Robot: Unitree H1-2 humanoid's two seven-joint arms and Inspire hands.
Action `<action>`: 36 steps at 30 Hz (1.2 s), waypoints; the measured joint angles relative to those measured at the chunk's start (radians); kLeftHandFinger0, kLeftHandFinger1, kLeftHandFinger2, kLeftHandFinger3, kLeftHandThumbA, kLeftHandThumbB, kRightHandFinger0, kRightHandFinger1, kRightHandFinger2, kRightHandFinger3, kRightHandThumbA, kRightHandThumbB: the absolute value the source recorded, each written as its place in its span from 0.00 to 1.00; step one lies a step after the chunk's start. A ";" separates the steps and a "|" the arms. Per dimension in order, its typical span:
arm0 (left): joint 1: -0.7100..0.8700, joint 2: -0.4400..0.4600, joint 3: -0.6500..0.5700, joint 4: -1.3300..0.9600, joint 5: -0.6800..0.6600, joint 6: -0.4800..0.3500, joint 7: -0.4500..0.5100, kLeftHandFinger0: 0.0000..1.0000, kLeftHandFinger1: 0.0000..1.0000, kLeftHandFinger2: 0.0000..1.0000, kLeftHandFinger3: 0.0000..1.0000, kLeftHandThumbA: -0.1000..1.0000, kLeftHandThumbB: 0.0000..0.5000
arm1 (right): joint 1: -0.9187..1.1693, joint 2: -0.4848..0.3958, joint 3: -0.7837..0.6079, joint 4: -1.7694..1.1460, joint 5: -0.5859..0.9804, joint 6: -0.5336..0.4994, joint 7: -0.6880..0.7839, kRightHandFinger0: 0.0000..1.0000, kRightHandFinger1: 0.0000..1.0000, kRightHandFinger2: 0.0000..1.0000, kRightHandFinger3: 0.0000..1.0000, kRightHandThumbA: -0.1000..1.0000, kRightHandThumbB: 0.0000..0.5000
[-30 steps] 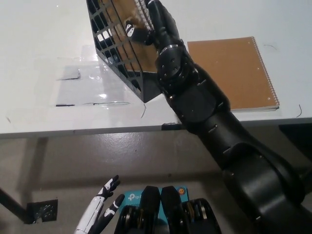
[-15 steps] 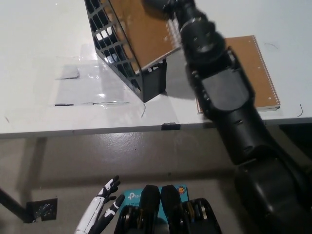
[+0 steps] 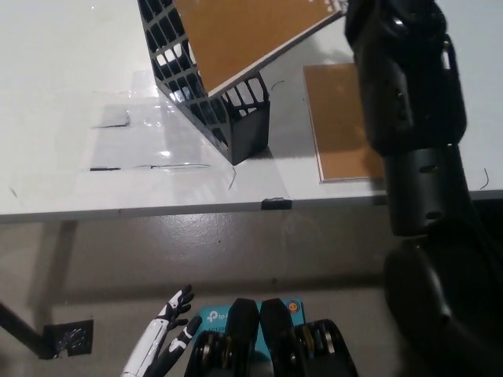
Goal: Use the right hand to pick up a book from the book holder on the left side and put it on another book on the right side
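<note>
Two hands belong to this moment, and only one works. Nearest, at the lower left, the white left hand rests below the table edge with its fingers spread, holding nothing. Farther, on the white table, the black lattice book holder stands tilted. A brown-covered spiral book slants above it, its low corner seemingly inside the holder and its high end at the black right arm. The right hand itself is out of view, so its grip cannot be told. Right of the holder lies the flat brown target book, partly hidden. The lift-out looks underway; next, carry rightward and level it over that book.
</note>
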 measured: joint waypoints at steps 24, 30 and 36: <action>0.026 0.000 0.000 0.016 -0.007 0.000 0.000 0.85 0.91 1.00 1.00 0.91 0.29 | 0.029 -0.200 -0.338 0.275 0.342 0.124 -0.029 0.00 0.14 0.62 1.00 0.00 0.12; 0.032 0.000 0.002 0.016 -0.008 -0.006 0.000 0.85 0.91 1.00 1.00 0.91 0.26 | 0.030 -0.266 -0.340 0.341 0.418 0.124 -0.025 0.00 0.15 0.62 1.00 0.00 0.08; 0.035 0.000 0.005 0.016 -0.012 -0.011 0.000 0.85 0.92 1.00 1.00 0.87 0.25 | 0.031 -0.302 -0.320 0.455 0.428 0.124 0.000 0.00 0.15 0.66 1.00 0.00 0.12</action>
